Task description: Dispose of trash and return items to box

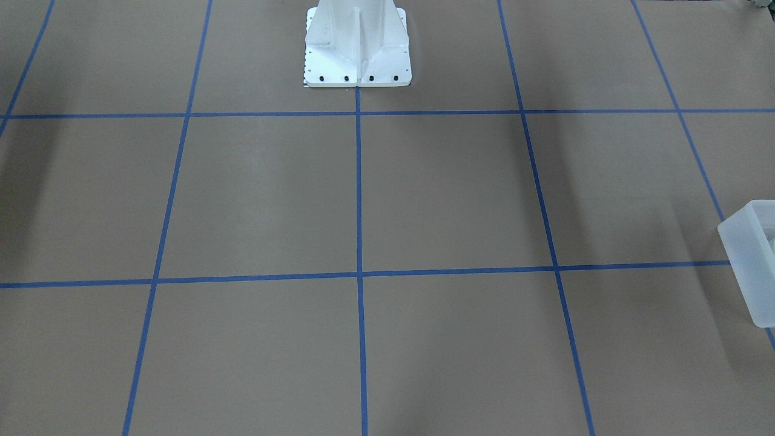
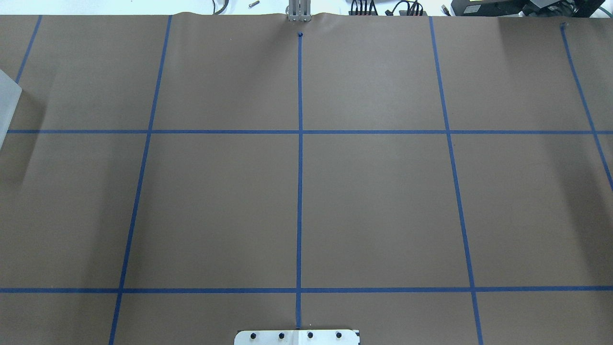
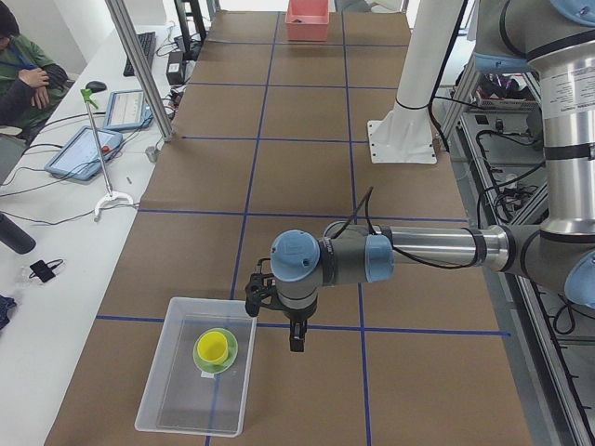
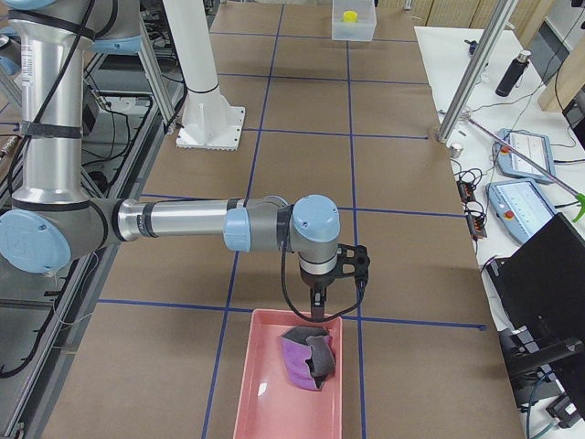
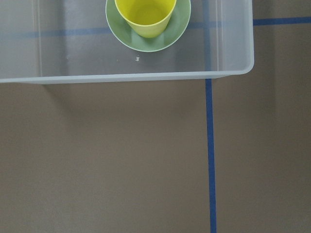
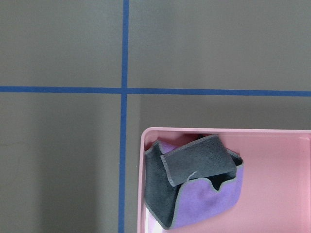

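The box (image 3: 167,409) is a frosted translucent bin at the table's end on my left; it also shows in the left wrist view (image 5: 233,73), the front view (image 1: 748,266) and the overhead view (image 2: 7,103). A yellow cup (image 5: 146,17) stands on a green plate (image 5: 181,30) inside it. My left gripper (image 3: 295,342) hangs just beside the box's near wall; I cannot tell if it is open or shut. A pink tray (image 4: 274,402) holds a crumpled purple and grey cloth (image 6: 194,189). My right gripper (image 4: 316,313) hangs above the tray's far rim; I cannot tell its state.
The white robot base (image 1: 357,54) stands at the table's middle edge. Blue tape lines (image 2: 300,143) divide the brown table into squares. An operator (image 3: 23,79) sits at a side desk with tablets (image 3: 84,153).
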### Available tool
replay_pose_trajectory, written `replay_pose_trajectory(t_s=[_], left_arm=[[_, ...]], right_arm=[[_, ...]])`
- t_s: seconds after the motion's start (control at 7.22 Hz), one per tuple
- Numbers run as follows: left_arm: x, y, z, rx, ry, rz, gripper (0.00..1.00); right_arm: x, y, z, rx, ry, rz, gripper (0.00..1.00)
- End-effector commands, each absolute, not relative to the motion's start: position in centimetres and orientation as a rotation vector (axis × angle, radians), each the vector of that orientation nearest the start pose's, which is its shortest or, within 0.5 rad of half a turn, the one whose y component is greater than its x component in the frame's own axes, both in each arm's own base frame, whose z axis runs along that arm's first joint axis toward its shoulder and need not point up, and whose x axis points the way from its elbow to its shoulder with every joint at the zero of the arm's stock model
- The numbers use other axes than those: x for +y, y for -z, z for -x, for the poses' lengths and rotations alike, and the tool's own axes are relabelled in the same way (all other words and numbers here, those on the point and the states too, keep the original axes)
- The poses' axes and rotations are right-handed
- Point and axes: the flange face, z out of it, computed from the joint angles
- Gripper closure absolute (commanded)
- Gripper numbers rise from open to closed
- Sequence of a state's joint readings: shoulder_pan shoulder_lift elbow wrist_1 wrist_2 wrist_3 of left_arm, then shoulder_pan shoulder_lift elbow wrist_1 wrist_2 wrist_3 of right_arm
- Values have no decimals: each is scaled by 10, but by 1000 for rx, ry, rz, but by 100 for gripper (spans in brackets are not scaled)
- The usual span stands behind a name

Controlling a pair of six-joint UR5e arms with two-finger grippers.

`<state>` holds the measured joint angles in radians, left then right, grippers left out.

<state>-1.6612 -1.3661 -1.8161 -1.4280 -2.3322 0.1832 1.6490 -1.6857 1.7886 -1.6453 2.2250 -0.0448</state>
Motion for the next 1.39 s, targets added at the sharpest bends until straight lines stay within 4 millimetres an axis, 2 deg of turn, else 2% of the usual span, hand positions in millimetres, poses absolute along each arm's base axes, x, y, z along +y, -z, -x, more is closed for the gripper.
replay_pose_trajectory(t_s=[0.0,0.28,0.55,1.25], left_arm=[[-390,-621,102,740,-68,-47,1],[-390,-617,102,739,-72,-57,1],[-384,-611,105,737,-68,-70,1],[-383,-615,103,738,-68,-59,1]], right_arm=[[-420,-627,-108,-630,-9,-54,0],[-419,-625,-108,-634,-11,-54,0],[-419,-619,-100,-732,-8,-63,0],[-416,-623,-100,-734,-12,-54,0]])
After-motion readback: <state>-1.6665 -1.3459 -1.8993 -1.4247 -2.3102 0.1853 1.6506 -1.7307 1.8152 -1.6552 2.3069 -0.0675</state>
